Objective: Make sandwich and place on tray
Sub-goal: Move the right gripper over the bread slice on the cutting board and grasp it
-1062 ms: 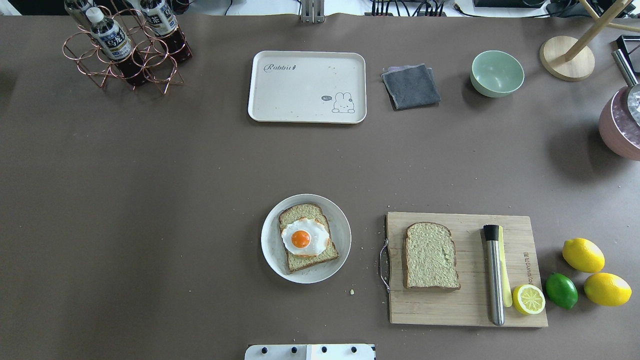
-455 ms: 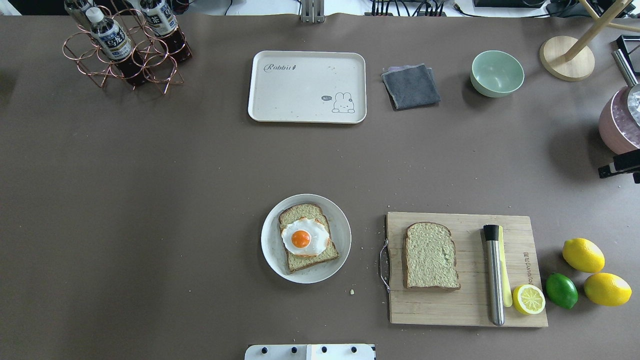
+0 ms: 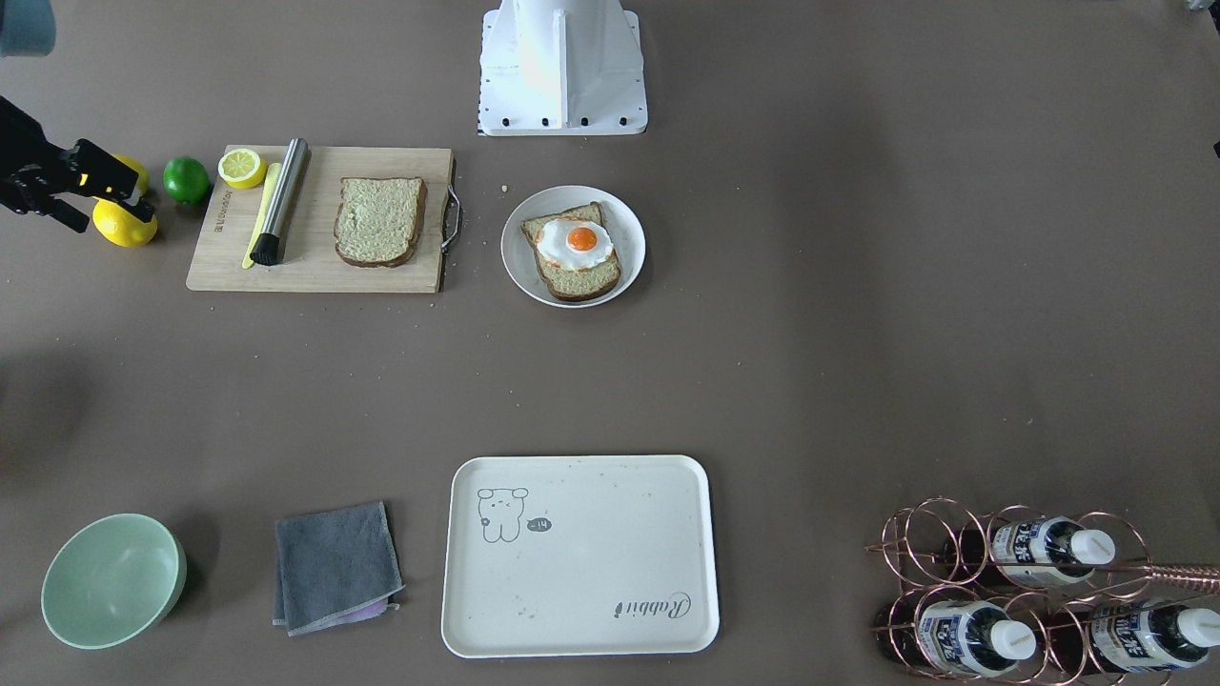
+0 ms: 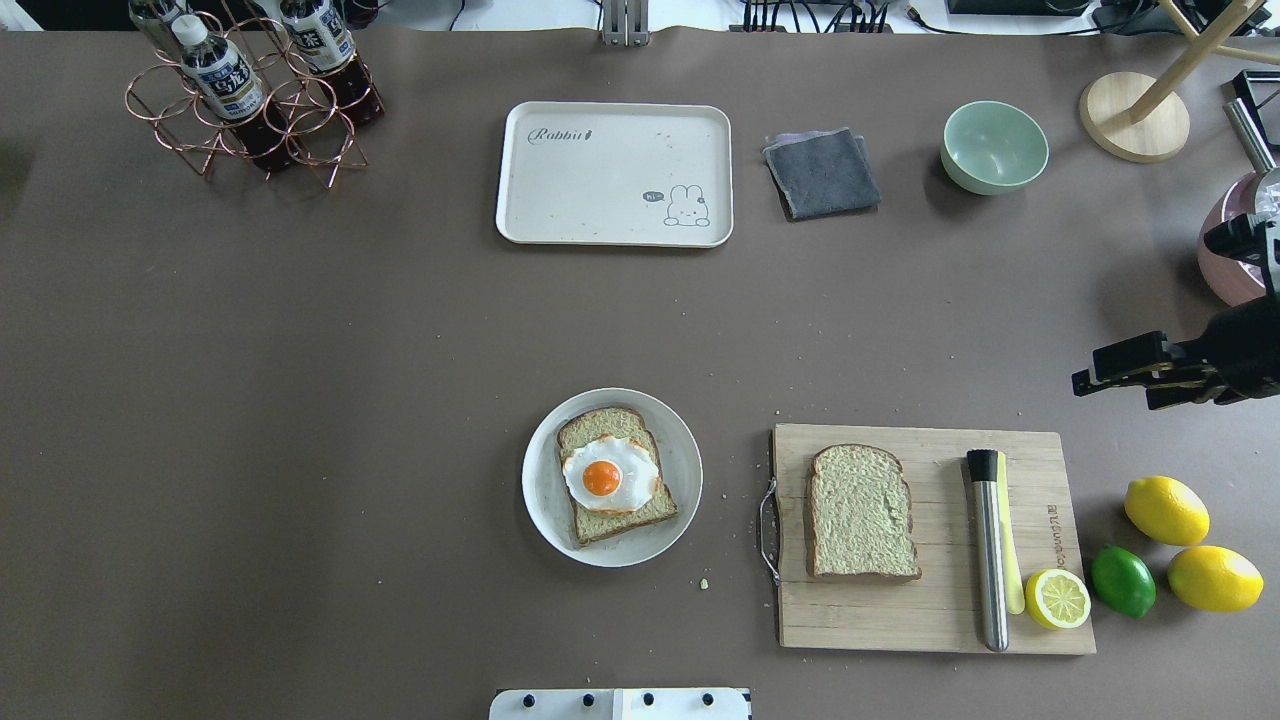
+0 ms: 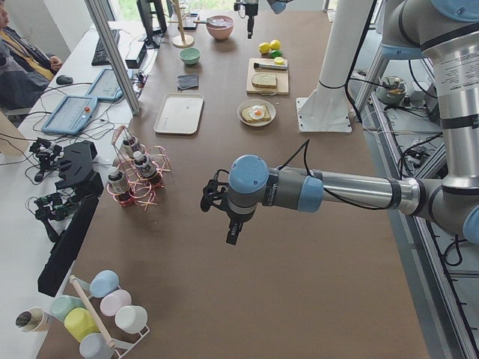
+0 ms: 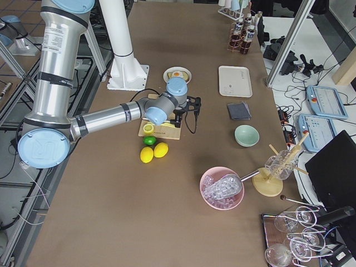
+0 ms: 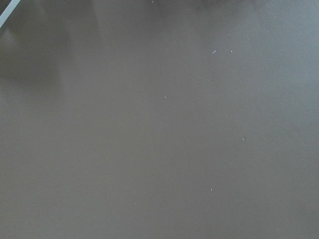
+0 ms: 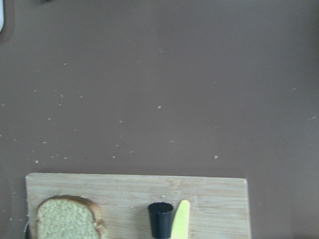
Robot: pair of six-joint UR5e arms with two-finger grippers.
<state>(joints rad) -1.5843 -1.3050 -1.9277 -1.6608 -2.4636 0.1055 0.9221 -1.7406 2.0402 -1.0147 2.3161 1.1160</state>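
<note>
change: the right gripper (image 4: 1100,370) has entered the overhead view from the lemon (image 4: 1165,510) side of the cutting board (image 4: 930,625). a second ago that view showed no arm at all. the gripper now hangs just past the board's far corner, not yet over the board. its two fingers stand wide apart, and nothing is held.

meaning for the task: the step in hand is probably the reach for the loose bread slice (image 4: 862,512), which lies flat on the board at its handle end. the sandwich is not yet assembled. the lower slice (image 4: 620,520), with the fried egg (image 4: 603,477) on top, sits on the plate (image 4: 545,520) just beside the board's handle. the tray (image 4: 610,190) lies well apart from the board, on the side away from the robot, and no part of the sandwich is on it.

view differences:
- the overhead view shows no left arm. only the exterior left view shows the left gripper (image 5: 233,228), over bare table far from the board (whether its fingers are spread or pressed together cannot be told from there).
- the left wrist view shows table surface only.
- the right wrist view shows the board's far edge, the top of the loose slice and the black tip of the steel bar (image 8: 160,219), all along its lower edge. no fingers appear in it.
</note>
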